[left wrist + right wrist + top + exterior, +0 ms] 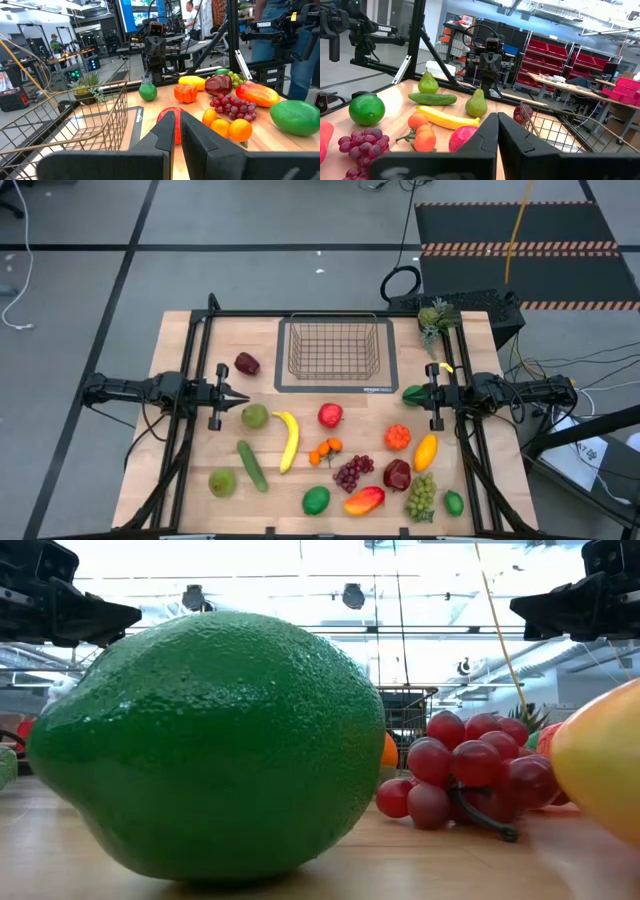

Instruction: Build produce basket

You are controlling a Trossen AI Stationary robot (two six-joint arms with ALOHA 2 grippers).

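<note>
Wooden tabletop [190, 340], workshop floor all round, and nothing has gone into the basket [333, 348] yet; it sits bare at the far middle of the table. Both arms are stretched flat and level, pointing straight at each other across the board. The left gripper [243, 396] has its fingers pressed together, holding nothing; the right gripper [414, 394] is pinched just as tight and just as empty. So what's closest? For the left gripper, the green pear [255, 416] lies just beside the tip and a touch toward the near edge, with the dark red apple [246, 363] off to its other side, toward the basket. The banana [288, 440] lies a little beyond the pear, its long axis running roughly crosswise to that gripper's reach, which I'd judge calls for about a quarter turn before the fingers can straddle it. For the right gripper, a green piece [412, 393] sits right at its fingertips, and the ribbed orange fruit [397, 437] is near, toward the front. Between the two tips, the red apple [330, 415] is about equally far from each.
</note>
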